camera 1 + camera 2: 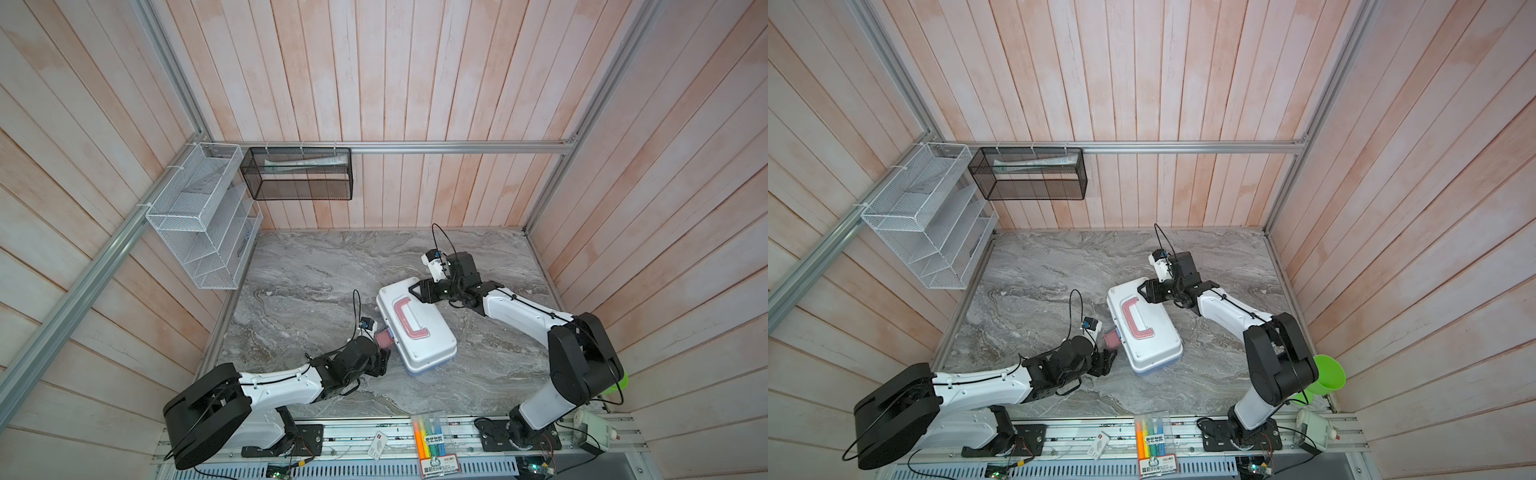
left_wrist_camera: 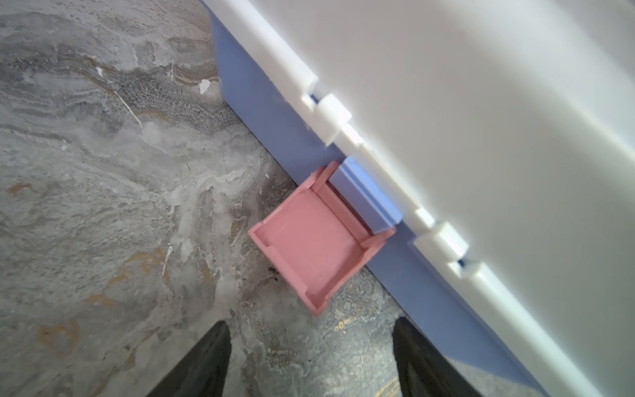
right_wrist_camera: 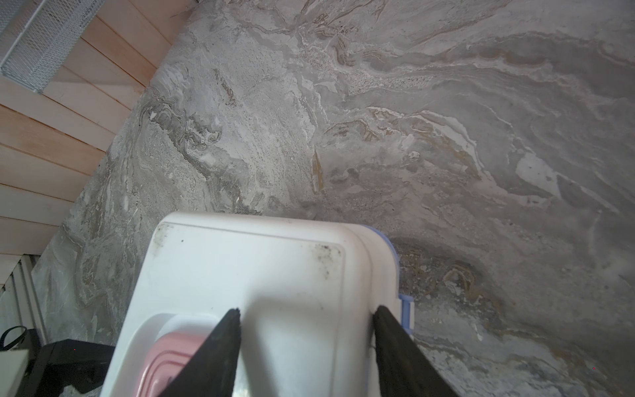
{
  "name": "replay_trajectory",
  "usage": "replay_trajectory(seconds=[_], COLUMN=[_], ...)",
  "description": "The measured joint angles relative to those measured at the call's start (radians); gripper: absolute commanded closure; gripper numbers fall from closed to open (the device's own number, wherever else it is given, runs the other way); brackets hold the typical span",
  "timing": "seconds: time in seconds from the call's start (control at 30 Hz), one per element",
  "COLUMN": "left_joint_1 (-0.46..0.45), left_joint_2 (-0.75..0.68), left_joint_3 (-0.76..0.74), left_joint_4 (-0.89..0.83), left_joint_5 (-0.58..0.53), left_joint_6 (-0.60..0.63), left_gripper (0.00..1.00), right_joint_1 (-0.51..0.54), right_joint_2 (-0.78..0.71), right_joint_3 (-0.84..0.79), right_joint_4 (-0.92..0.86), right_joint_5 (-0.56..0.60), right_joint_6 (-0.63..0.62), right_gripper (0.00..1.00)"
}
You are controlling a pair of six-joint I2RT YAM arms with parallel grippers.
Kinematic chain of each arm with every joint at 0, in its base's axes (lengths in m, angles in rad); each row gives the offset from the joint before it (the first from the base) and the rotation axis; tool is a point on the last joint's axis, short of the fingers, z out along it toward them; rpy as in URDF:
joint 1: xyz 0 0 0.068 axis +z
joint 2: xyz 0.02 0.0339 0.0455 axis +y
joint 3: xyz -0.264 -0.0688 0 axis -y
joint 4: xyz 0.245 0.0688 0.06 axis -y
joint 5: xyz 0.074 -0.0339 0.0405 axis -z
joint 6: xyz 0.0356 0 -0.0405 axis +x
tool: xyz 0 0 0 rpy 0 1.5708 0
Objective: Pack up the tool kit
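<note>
Grey marbled tabletop [image 1: 311,266], boxed in by pale pink plank walls [image 1: 415,83]. Nearest edge: a clear pack of highlighters [image 1: 432,440] lies on the rail between the two arm mounts. A green cup [image 1: 1327,376] sits behind the right arm.

Left gripper [image 2: 309,326] is low over the table, jaws spread wide with nothing between them, just short of the pink latch [image 2: 312,240]. The latch is swung out from the light blue base [image 2: 261,113], hollow inner face showing, clear of the white lid [image 3: 275,275].

The tool kit [image 1: 428,349] stands mid-table, turned askew, lid down on the base, pink handle [image 1: 404,321] flat in its recess.

Right gripper [image 3: 307,309] is at the kit's far corner, jaws apart, one finger over the lid top and the other at the lid's rim, clamping nothing visible. Contact with the lid cannot be told.

A white mesh rack [image 1: 199,216] on the left wall and a black mesh basket [image 1: 299,174] on the far wall hang from the frame.
</note>
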Motion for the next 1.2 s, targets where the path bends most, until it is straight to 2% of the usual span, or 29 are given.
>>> replay_trajectory(seconds=[0.2,0.47,0.67,0.83,1.03,1.2], left_joint_1=[-0.015,-0.015,-0.018,-0.017,-0.008,0.051], left_joint_2=[0.097,0.196,0.182,0.092,0.041,0.041], left_joint_3=[0.010,0.050,0.048,0.010,-0.005,0.008], left_joint_4=[0.047,0.065,0.078,0.101,0.136,0.143], left_joint_5=[-0.038,-0.163,-0.227,-0.269,-0.261,-0.175], left_joint_6=[0.000,-0.042,-0.060,-0.085,-0.093,-0.096], left_gripper=[0.23,0.23,0.22,0.21,0.21,0.23], right_joint_1=[0.000,-0.001,-0.002,-0.003,-0.003,-0.004], right_joint_2=[-0.001,-0.001,-0.001,-0.001,-0.001,-0.003], right_joint_3=[-0.002,-0.002,-0.002,-0.002,-0.004,-0.009], right_joint_4=[0.003,0.003,0.003,0.003,0.005,0.008], right_joint_5=[0.000,-0.003,-0.005,-0.007,-0.007,-0.008], right_joint_6=[0.004,0.008,0.008,0.008,0.011,0.011], right_gripper=[0.41,0.41,0.42,0.41,0.41,0.41])
